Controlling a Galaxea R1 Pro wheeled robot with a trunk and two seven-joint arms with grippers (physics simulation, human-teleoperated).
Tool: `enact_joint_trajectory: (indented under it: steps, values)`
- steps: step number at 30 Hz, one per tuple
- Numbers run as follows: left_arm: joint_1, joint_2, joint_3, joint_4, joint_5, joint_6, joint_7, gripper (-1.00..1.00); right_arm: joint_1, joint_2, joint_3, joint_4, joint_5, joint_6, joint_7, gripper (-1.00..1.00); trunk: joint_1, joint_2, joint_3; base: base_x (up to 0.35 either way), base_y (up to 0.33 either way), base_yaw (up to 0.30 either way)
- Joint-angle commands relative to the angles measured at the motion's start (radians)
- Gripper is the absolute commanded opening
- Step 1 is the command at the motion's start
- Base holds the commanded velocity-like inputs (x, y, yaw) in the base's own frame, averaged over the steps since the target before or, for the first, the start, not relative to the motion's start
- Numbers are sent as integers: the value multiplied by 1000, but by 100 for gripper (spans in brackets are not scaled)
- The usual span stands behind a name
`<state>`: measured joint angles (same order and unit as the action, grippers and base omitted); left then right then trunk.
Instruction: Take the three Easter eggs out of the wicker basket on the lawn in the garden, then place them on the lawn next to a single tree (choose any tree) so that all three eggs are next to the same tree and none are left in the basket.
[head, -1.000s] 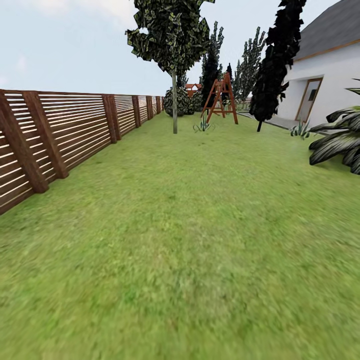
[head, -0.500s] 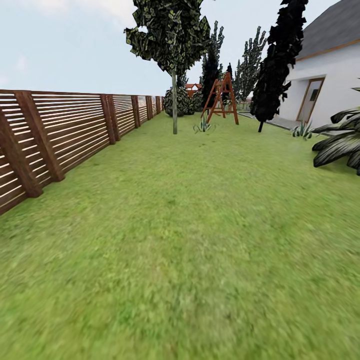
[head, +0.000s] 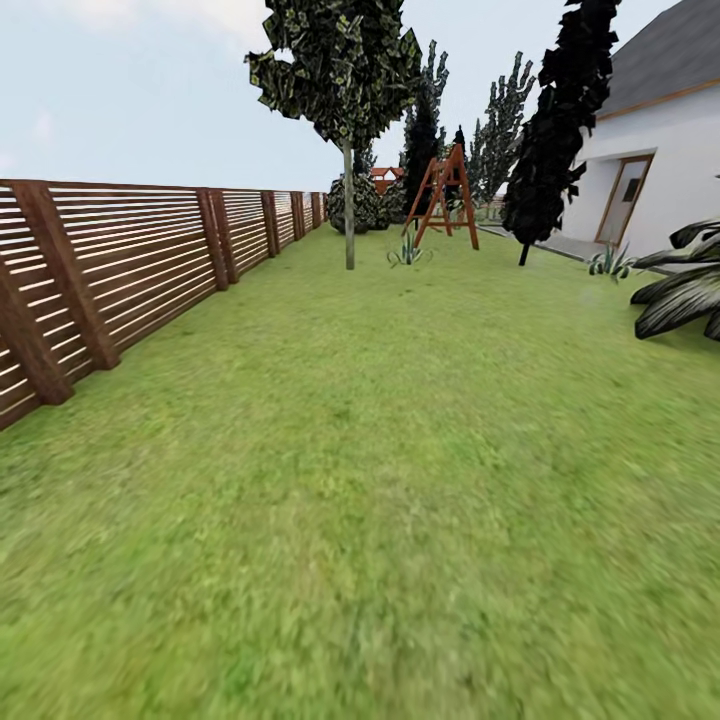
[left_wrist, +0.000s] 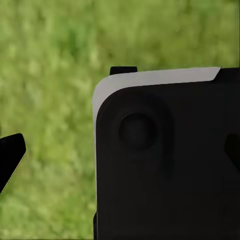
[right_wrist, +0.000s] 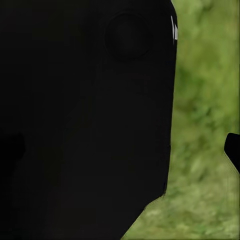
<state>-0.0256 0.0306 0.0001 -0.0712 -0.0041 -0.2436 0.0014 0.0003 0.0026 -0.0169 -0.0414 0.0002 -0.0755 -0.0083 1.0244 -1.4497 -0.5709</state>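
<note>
Looking down the garden, the lawn (head: 380, 480) is seen stretching ahead, bordered by a brown slatted fence (head: 130, 260) on the left and a white house (head: 660, 170) on the right. A tree (head: 348, 200) with a pale trunk stands far ahead on the grass, near an orange-brown swing frame (head: 442, 195). In both wrist views dark robot housing is seen over blurred grass; finger spread cannot be told, nor any grasp.
</note>
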Motion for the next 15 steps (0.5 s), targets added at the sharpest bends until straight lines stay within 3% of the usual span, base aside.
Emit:
enact_joint_trajectory:
  steps: [1, 15]
  values:
    - [-1, 0, 0, 1, 0, -3, 0, 100, 0, 1, -2, 1, -1, -2, -1, 100, 1, 0, -1, 336, 0, -18]
    - [-1, 0, 0, 1, 0, -3, 0, 100, 0, 2, 0, 0, 2, -3, 5, 100, 1, 0, -10, 336, 0, -106]
